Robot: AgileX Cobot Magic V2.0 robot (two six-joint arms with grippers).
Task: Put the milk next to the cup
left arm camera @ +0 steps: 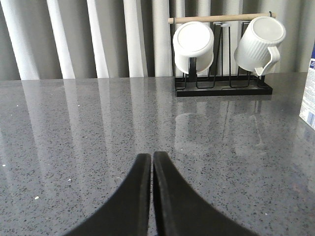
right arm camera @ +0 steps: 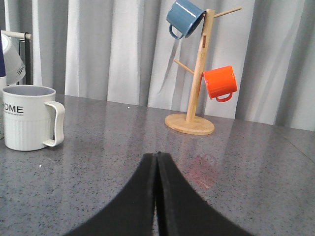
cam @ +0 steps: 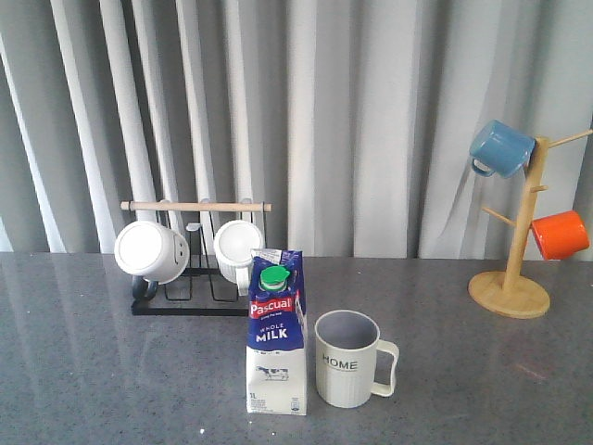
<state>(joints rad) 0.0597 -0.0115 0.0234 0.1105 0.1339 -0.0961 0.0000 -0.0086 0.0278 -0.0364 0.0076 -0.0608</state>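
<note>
The milk (cam: 276,334), a tall blue-and-white carton with a green cap, stands upright on the grey table near the front edge. Just to its right, with a small gap, stands the cup (cam: 348,360), a cream ribbed mug lettered "HOME" with its handle pointing right. The cup (right arm camera: 29,117) shows again in the right wrist view, and a sliver of the milk (left arm camera: 309,88) in the left wrist view. My left gripper (left arm camera: 151,155) is shut on nothing, low over bare table. My right gripper (right arm camera: 157,155) is also shut and holds nothing. Neither gripper appears in the front view.
A black rack (cam: 190,278) with a wooden rod holds two white mugs (cam: 151,251) behind the milk. At the back right a wooden mug tree (cam: 514,278) carries a blue mug (cam: 500,148) and an orange mug (cam: 560,234). Grey curtains hang behind the table.
</note>
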